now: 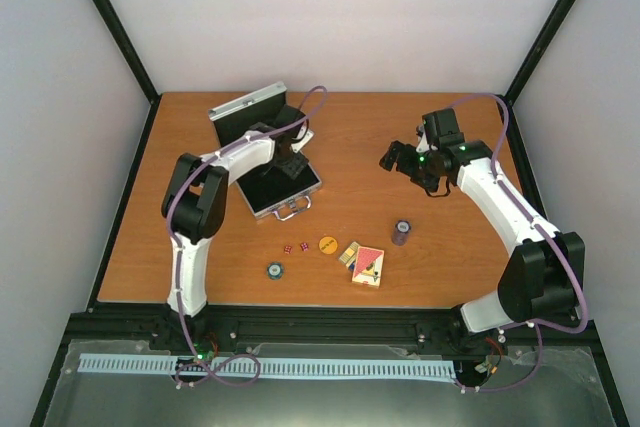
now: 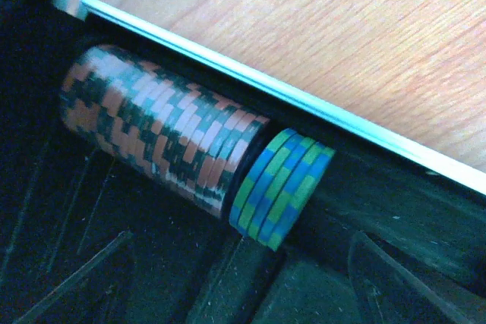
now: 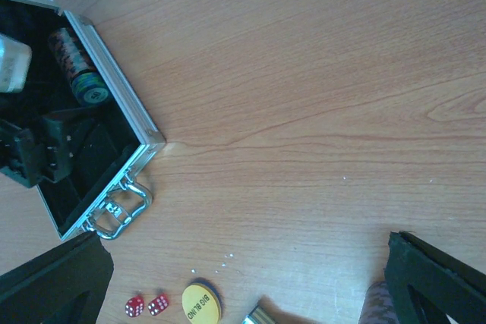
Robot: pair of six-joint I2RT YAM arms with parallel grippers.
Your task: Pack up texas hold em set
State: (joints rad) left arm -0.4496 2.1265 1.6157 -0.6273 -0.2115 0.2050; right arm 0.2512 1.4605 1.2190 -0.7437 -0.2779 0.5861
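Aluminium case (image 1: 302, 197) lay open at the table's (image 1: 200, 247) left rear, orange-black chip stack (image 2: 159, 134) and blue-green chips (image 2: 281, 187) along its wall. Left gripper (image 1: 288, 165) hovered inside, jaws spread, holding nothing; right gripper (image 3: 243, 263) hung spread wide, empty.

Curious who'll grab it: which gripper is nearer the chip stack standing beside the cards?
Right. The right gripper hovers beyond the chip stack; left gripper is in the case.
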